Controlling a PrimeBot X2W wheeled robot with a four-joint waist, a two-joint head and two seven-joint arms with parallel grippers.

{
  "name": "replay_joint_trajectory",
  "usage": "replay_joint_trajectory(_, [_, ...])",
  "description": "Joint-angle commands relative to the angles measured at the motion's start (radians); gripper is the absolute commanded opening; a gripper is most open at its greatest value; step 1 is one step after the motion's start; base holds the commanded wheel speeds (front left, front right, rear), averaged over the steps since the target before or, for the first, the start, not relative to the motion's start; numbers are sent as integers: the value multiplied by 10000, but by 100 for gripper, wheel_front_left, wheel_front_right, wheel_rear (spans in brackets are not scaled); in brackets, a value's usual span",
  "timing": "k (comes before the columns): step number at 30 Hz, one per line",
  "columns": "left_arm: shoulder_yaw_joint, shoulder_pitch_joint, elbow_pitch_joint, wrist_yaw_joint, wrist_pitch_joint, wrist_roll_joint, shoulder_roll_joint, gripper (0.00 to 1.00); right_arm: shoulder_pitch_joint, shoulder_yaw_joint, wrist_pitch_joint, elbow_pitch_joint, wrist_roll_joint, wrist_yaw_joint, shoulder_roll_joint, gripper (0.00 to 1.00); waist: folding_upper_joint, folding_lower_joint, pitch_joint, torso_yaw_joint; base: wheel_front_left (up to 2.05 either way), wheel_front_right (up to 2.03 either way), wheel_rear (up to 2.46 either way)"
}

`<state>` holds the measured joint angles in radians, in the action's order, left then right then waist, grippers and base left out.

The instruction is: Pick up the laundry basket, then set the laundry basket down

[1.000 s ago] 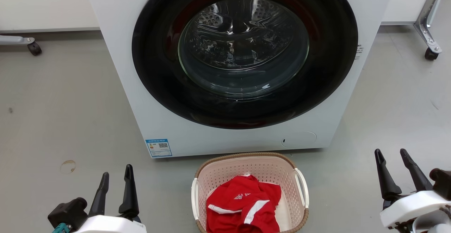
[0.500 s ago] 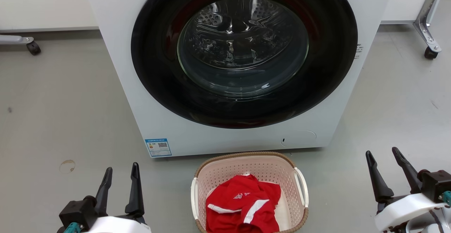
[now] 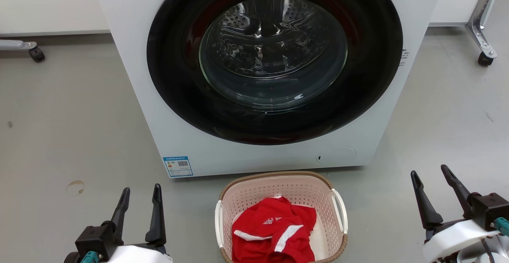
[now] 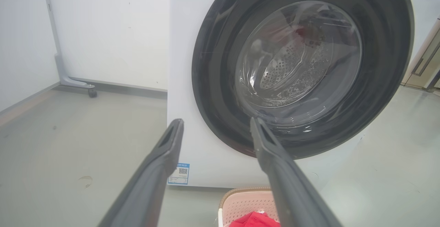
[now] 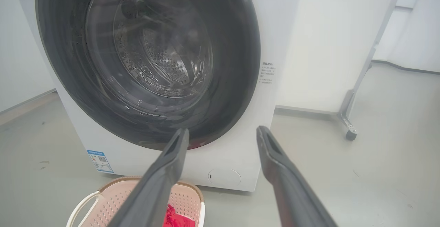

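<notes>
The pale pink laundry basket (image 3: 254, 191) with brown woven rim and white side handles stands on the grey floor just before the washing machine, holding a red and white garment (image 3: 274, 231). The basket (image 4: 240, 203) peeks in at the bottom of the left wrist view, and the basket (image 5: 113, 199) at the lower left of the right wrist view. My left gripper (image 3: 142, 193) hovers open to the basket's left, well apart from it. My right gripper (image 3: 430, 174) is open far to its right. Nothing sits between either pair of fingers.
A large white washing machine (image 3: 131, 56) with a round dark glass door (image 3: 274, 56) rises right behind the basket. Wheeled metal frame legs stand at the far left (image 3: 36, 53) and far right (image 3: 485, 58). Bare grey floor lies on both sides.
Both grippers have drifted inward toward the basket: the left one to the right, the right one to the left. The basket stays put.
</notes>
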<state>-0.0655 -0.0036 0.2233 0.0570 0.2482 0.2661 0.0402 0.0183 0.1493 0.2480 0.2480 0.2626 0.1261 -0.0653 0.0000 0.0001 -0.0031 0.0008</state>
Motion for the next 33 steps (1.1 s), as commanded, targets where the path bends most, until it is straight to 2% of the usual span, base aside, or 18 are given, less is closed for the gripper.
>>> replay_joint_trajectory(1, [246,-210,-206,-95,136,-1,100,100,464,143,137,-218,-16,46,-249,100,0,-1,3,4,0,0,0])
replay_joint_trajectory(21, [128,-260,-278,-161,136,-9,100,100,509,138,137,-219,18,46,-249,100,0,-1,167,-16,0,0,0])
replay_joint_trajectory(33, [-513,-1145,-303,-575,136,86,100,100,1255,-56,137,-332,165,46,-377,100,0,-1,1703,114,0,0,0])
